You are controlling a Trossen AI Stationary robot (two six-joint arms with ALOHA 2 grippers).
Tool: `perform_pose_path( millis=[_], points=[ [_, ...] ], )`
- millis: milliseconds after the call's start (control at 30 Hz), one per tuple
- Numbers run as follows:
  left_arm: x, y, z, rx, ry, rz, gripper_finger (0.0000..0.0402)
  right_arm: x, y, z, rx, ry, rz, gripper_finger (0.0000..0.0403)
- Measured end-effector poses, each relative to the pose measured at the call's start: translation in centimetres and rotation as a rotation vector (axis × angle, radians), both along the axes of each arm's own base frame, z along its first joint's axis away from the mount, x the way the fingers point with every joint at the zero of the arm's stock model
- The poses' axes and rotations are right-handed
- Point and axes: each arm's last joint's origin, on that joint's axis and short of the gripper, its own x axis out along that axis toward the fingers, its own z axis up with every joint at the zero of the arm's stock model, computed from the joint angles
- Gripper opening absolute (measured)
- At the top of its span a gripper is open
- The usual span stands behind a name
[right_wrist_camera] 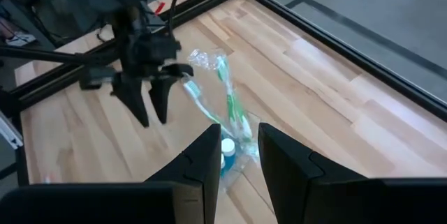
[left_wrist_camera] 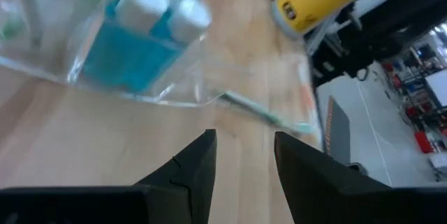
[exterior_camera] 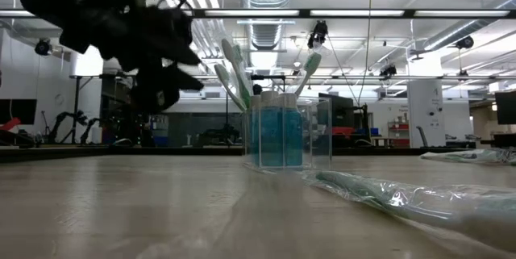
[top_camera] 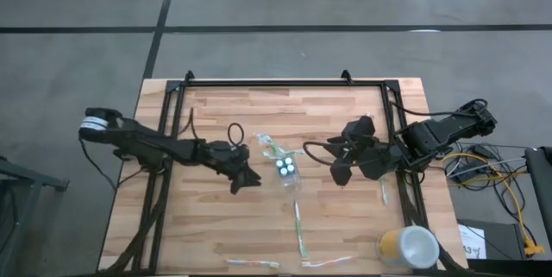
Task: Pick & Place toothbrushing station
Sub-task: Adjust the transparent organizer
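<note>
The clear plastic cup (top_camera: pixel 287 171) stood upright mid-table (top_camera: pixel 216 225), between the two arms, likely so either could reach it. It held blue-bodied tubes with white caps (left_wrist_camera: pixel 143 1) and pale-green toothbrushes (exterior_camera: pixel 234 73) leaning out of its top. The left end effector (top_camera: pixel 245 182) hung just beside it, fingers apart and empty. The right end effector (top_camera: pixel 340 173) (also empty) hovered nearby, fingers slightly apart. Wrapped toothbrushes (top_camera: pixel 298 225) lay loose nearer the table's front edge.

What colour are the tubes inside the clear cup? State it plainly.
Blue bodies with white round caps. The tubes show best in the left wrist view, standing in the clear cup.
</note>
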Motion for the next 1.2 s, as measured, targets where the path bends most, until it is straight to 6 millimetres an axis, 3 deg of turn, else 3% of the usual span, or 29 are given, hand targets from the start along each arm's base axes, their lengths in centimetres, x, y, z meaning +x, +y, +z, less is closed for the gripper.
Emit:
perform_pose_path(
  millis=[233, 500, 767, 1200],
  points=[
    [2.3, -0.8, -2.7, -0.036, 0.129, 0.011, 0.0149, 0.0, 0.0, 0.0, -0.005, 0.003, 0.001, 0.0091],
    [6.4, -1.7, -1.9, 0.032, 0.068, -0.059, 0.0149, -0.5, -0.2, -0.4, 0.078, 0.01, -0.079, 0.0091],
    [6.6, -1.8, -1.1, 0.039, 0.04, -0.092, 0.0149, -2.3, -0.8, -2.3, 0.251, 0.147, -0.301, 0.0091],
    [6.4, -1.8, -0.7, 0.024, 0.031, -0.099, 0.0149, -0.3, 0.2, -6.8, 0.343, 0.102, -0.276, 0.0091]
  ],
)
